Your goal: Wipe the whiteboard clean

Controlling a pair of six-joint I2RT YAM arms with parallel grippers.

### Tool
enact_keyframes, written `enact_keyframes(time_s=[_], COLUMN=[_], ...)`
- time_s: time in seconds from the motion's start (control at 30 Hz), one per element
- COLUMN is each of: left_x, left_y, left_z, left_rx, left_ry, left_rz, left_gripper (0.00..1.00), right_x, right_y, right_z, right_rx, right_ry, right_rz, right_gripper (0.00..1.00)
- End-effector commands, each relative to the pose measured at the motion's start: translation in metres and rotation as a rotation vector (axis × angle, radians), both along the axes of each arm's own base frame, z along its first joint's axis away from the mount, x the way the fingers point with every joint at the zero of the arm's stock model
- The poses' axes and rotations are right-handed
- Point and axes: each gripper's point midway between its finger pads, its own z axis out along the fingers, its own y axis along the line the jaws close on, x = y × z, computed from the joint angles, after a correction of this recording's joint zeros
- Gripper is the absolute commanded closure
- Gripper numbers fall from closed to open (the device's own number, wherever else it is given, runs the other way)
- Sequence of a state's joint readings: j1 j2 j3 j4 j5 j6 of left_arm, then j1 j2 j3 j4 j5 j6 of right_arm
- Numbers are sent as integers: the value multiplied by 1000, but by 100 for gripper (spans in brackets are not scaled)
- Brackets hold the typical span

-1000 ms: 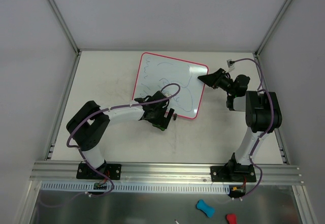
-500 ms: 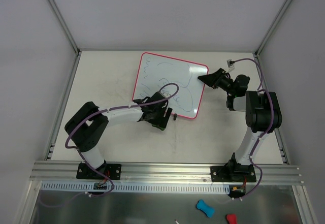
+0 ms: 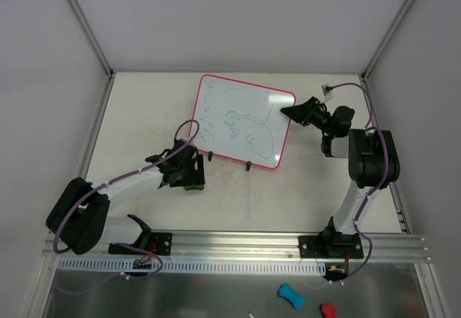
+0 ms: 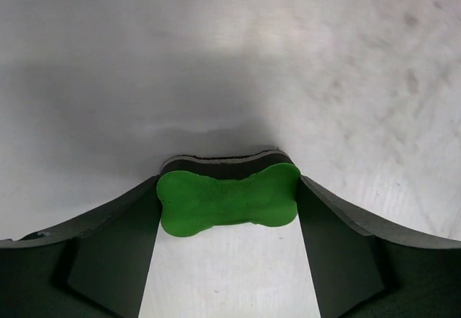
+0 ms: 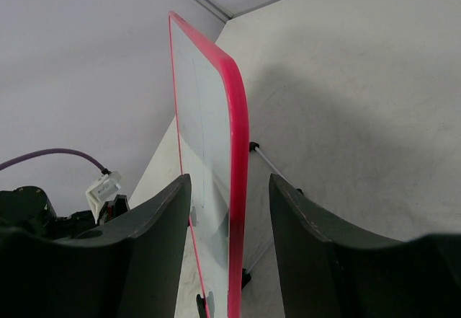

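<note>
Green eraser (image 4: 227,202) in left claw (image 4: 227,188) — right claw (image 5: 230,182) straddles whiteboard (image 5: 207,116) edge.

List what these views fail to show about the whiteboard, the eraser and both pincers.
- Right wrist view: the right pincer straddles the whiteboard frame. Whether it actually clamps is unclear, and the top view shows it too small to tell.
- Top view: the left pincer covers most of the green eraser.
- Left wrist view: the eraser's far face is hidden behind its green side.
- Top view: the scribbles are too faint to read.
</note>
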State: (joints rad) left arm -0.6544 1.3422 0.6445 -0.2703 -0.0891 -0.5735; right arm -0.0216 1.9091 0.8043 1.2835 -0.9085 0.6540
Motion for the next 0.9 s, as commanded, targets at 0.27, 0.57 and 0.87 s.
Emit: enact_keyframes(time_s=[0.27, 0.57, 0.87], left_x=[2, 12, -6], left_y=[51, 20, -10], left_z=[18, 57, 81], left_rx=[-98, -114, -5], left_ry=[-13, -117, -336], left_rz=[335, -89, -646], left_gripper=[1, 1, 1], right_x=[0, 0, 1], right_y=[3, 4, 4], right_z=[15, 16, 18], right_rx=[-7, -4, 8], right_ry=[-94, -94, -92], right_rz=[30, 35, 36], right_gripper=[49, 48, 48])
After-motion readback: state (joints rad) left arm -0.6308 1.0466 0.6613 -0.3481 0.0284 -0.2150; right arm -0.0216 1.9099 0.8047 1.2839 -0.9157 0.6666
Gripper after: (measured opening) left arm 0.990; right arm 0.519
